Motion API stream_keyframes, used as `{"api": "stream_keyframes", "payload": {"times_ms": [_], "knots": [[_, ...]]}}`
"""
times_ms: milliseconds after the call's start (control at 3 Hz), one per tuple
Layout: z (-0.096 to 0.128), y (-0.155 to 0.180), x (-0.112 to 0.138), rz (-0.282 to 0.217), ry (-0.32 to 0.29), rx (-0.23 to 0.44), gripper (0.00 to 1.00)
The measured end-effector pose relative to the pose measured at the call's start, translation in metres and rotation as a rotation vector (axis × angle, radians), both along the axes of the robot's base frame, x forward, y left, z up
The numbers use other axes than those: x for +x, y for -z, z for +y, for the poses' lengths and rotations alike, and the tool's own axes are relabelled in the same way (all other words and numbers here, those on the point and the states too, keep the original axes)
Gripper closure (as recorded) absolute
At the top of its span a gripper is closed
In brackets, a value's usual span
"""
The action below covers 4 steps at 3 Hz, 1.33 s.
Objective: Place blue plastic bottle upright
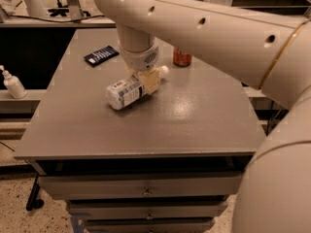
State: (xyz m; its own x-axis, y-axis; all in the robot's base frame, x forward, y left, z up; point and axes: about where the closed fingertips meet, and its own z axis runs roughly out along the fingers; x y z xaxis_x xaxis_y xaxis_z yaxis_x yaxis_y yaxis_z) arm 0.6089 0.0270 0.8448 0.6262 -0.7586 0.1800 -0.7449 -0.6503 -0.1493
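The blue plastic bottle (125,92) lies on its side on the grey table (194,120), left of the middle. Its white cap (164,71) points to the back right and its base to the front left. My gripper (146,79) hangs straight down from the cream arm and sits over the bottle's neck end. One cream finger (152,81) lies against the near side of the bottle; the other is hidden behind it. The jaws are closing on the bottle, which rests on the table.
A red soda can (182,57) stands behind the bottle to the right. A black flat device (101,55) lies at the back left. A white pump bottle (13,84) stands on a lower shelf to the left. Drawers (146,191) are below the table front.
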Motion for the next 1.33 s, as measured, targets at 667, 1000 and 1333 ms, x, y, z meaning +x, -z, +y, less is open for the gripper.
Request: {"api": "stream_keyframes", "payload": {"times_ms": [667, 1000, 1333], "knots": [[0.015, -0.019, 0.007, -0.039, -0.054, 0.025, 1.00], [0.015, -0.019, 0.007, -0.039, -0.054, 0.025, 1.00], [0.015, -0.032, -0.001, -0.142, -0.135, -0.007, 1.00]]}}
